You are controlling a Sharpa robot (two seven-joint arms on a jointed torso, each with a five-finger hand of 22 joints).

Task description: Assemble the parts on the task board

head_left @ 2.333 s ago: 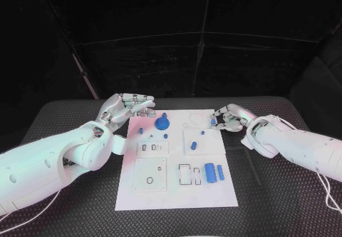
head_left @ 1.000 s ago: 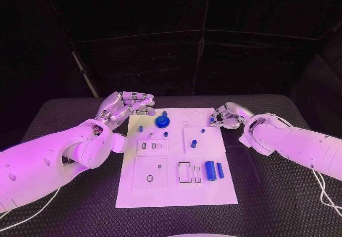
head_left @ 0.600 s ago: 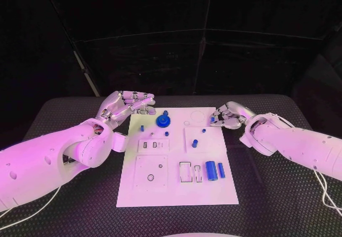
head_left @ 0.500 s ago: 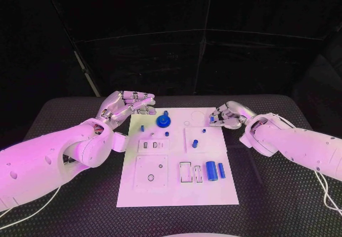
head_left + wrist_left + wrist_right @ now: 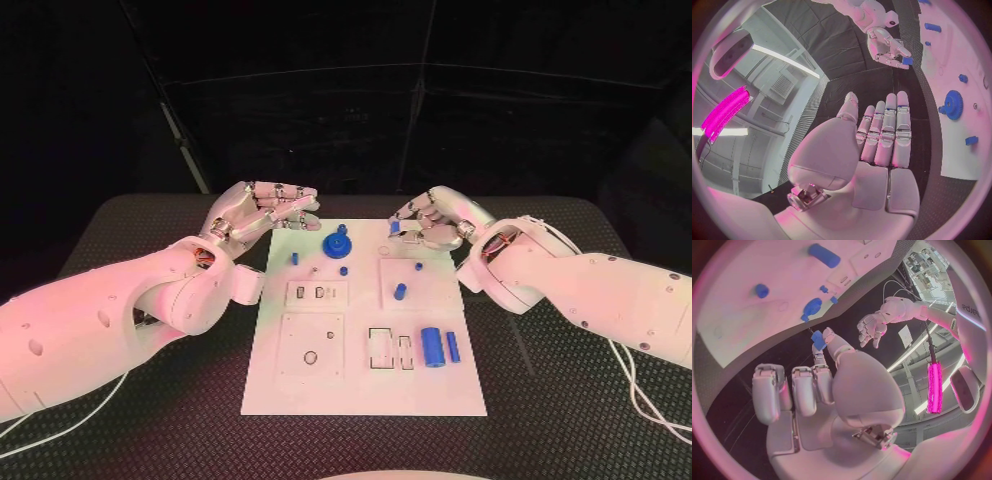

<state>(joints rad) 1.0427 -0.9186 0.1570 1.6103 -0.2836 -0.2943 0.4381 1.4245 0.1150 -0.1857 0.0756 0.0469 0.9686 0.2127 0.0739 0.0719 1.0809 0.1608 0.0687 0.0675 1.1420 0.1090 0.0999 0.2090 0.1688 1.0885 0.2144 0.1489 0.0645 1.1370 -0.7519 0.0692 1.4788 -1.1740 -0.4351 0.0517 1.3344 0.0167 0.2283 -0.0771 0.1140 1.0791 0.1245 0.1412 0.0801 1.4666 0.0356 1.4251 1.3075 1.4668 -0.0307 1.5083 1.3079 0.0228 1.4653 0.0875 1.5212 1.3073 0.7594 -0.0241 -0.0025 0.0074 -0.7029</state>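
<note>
The white task board (image 5: 368, 385) lies in the middle of the table. On it stand a blue gear (image 5: 338, 245), several small blue pegs (image 5: 400, 292) and a thick blue cylinder (image 5: 430, 347) beside a thin one (image 5: 453, 347). My right hand (image 5: 433, 225) hovers at the board's far edge and pinches a small blue piece (image 5: 394, 226) between thumb and a finger; the right wrist view shows the same piece (image 5: 819, 340) at the fingertips. My left hand (image 5: 267, 208) floats just off the board's far left corner, fingers stretched out side by side (image 5: 886, 135), holding nothing.
The board has empty rectangular slots (image 5: 387, 350) near its front and a raised plate with an oval hole (image 5: 309, 357). Black mesh table surface (image 5: 144, 400) surrounds the board on all sides.
My right hand has moved left and a little farther away, carrying the small blue piece from the board's far right corner toward its far edge. The left hand stays put.
</note>
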